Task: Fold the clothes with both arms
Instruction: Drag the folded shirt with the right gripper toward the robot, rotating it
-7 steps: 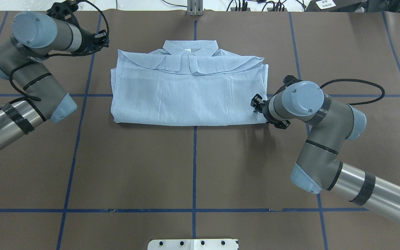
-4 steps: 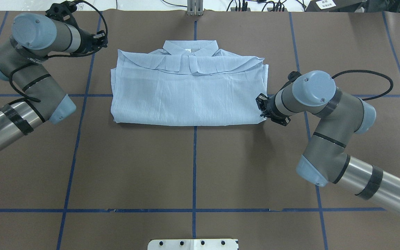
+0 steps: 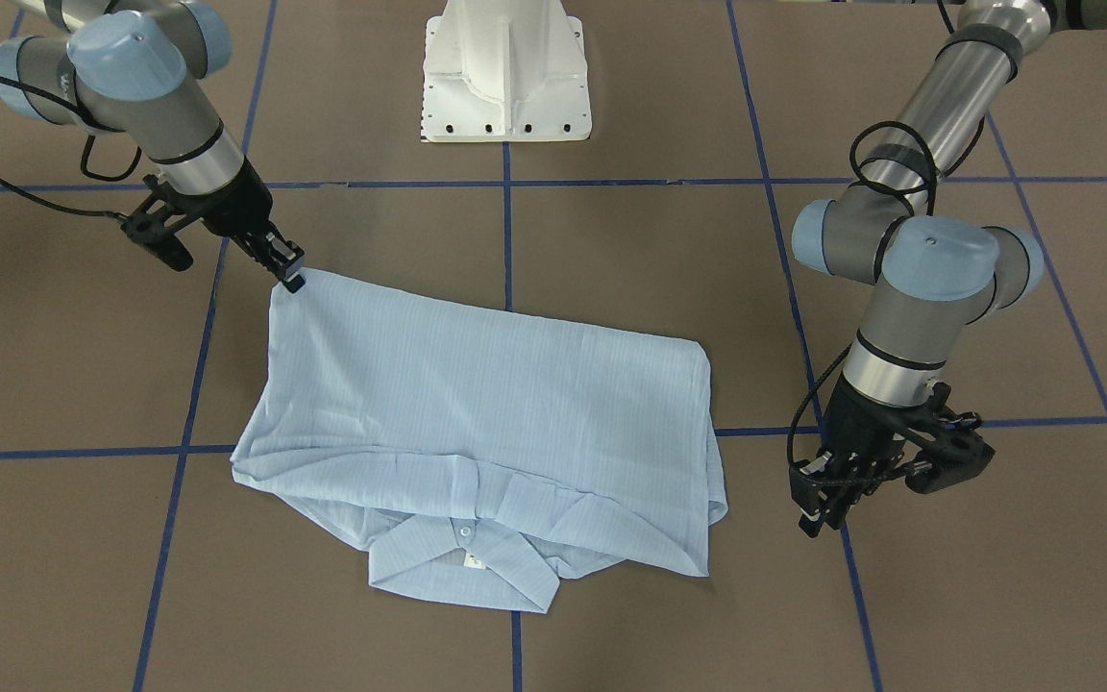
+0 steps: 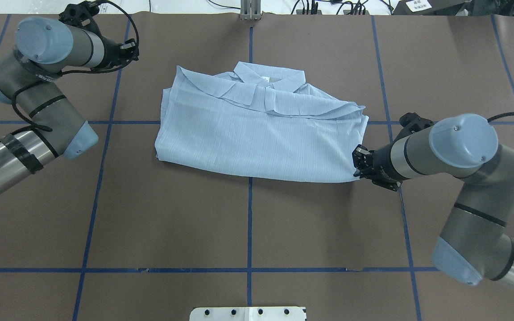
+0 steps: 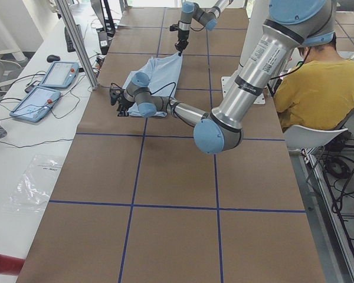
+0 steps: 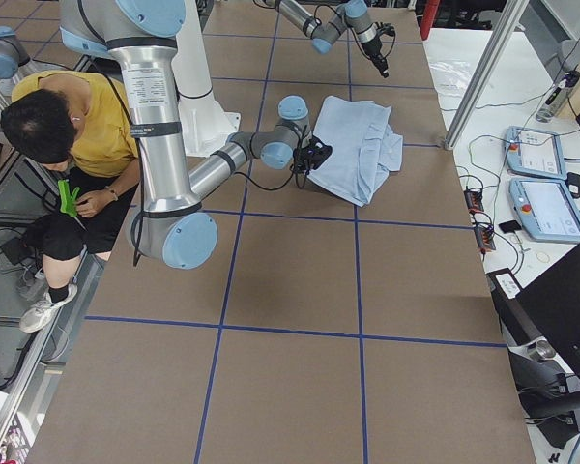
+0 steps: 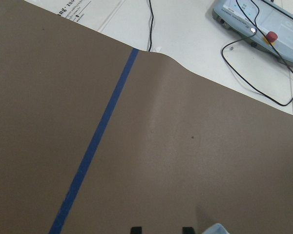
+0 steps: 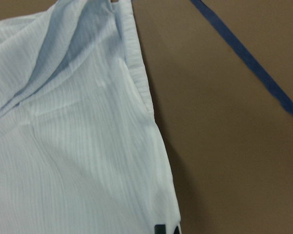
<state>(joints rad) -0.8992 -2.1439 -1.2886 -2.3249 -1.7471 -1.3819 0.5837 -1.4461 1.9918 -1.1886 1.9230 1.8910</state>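
A thin light-blue shirt (image 4: 261, 129) is lying folded into a wide rectangle on the brown table cover (image 4: 172, 223). Seen from overhead, it is sitting in the far half of the table and straddling the blue tape line (image 4: 249, 223) that runs from near to far down the middle. Its pointed collar (image 4: 269, 76) is facing the far edge. The whole rectangle is lying skewed, with its right end nearer than its left end.

The right gripper (image 4: 358, 167) is reaching in from the right side, with its fingers closed tightly on the near right corner of the shirt. In the right wrist view, the dark fingertips (image 8: 160, 229) are showing at the bottom edge, with striped fabric spreading away from them and a hemmed edge running beside bare brown cover.

The left gripper (image 3: 818, 514) is hanging at the far left of the table, well apart from the shirt. It is close to a blue tape line and has only brown cover beneath it. In the left wrist view, its two fingertips (image 7: 136, 229) are standing apart and are holding nothing.

A white pedestal base (image 3: 505, 67) is sitting at the near edge. A person in a yellow top (image 5: 324, 88) is sitting beside the table.
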